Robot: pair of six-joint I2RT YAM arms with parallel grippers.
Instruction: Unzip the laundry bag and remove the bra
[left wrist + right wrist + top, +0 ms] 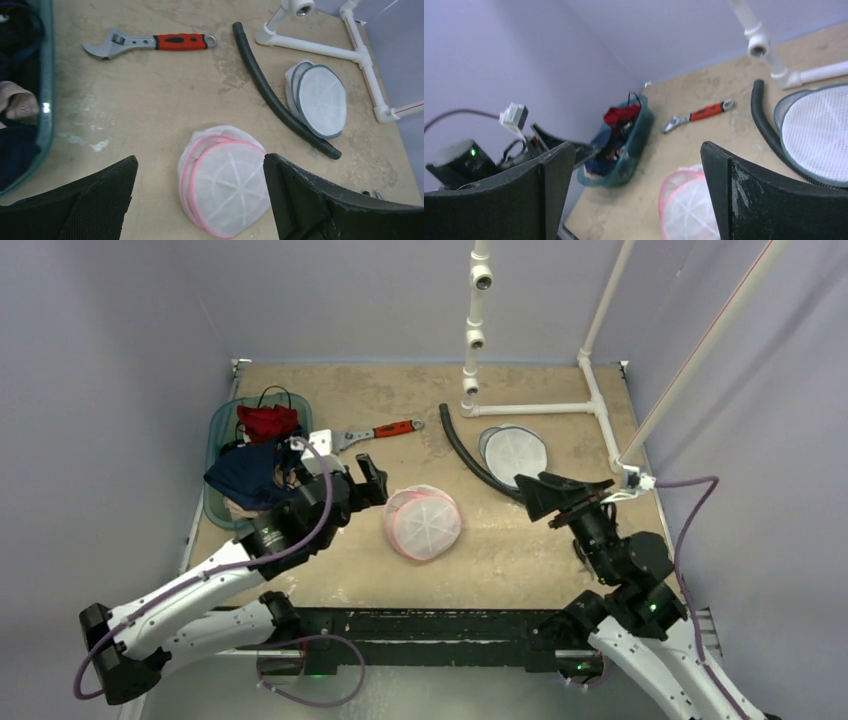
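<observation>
Two grippers, both spread wide and empty: your left gripper (200,160) and right gripper (636,146). Between them on the table (500,550) lies the pink bag (423,523), untouched. Beyond: grey bag (513,452), hose (458,448), wrench (375,432), bin (214,430) of clothes.

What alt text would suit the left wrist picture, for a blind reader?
A pink-rimmed laundry bag lies framed by the open jaws of the left gripper. Beyond it lie a red-handled wrench, a black hose and a grey-rimmed mesh bag.
</observation>
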